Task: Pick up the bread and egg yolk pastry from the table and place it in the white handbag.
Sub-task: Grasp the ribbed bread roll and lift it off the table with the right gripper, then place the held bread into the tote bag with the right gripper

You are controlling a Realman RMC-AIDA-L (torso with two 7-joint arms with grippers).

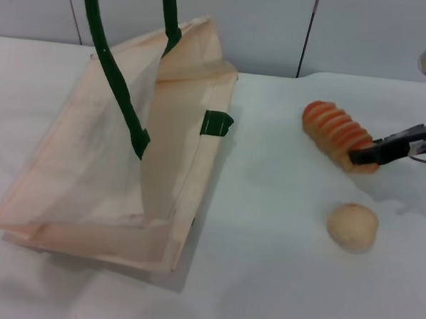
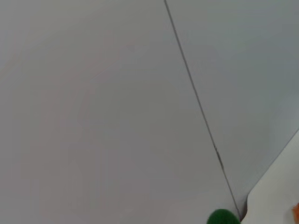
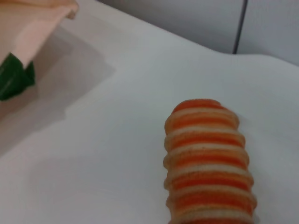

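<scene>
The jaws of the right gripper (image 1: 365, 154) are seen in the head view at the near end of the bread (image 1: 337, 133); whether they are pinching the loaf or only set against it cannot be told. The bread, a ridged loaf with orange tops and tan grooves, is laid on the white tabletop (image 1: 264, 276) at about three o'clock from the white handbag (image 1: 120, 162). The egg yolk pastry (image 1: 352, 226), a smooth pale-tan ball, is found at six o'clock from the loaf, apart from it. Bare tabletop is left between the foods and the bag, whose green handles (image 1: 114, 76) are raised.

In the left wrist view a grey wall, a green patch (image 2: 222, 217), a corner of white tabletop and a small orange patch are shown.

In the right wrist view the bread (image 3: 205, 163) is shown close, with the handbag's edge (image 3: 32, 28) at ten o'clock.
</scene>
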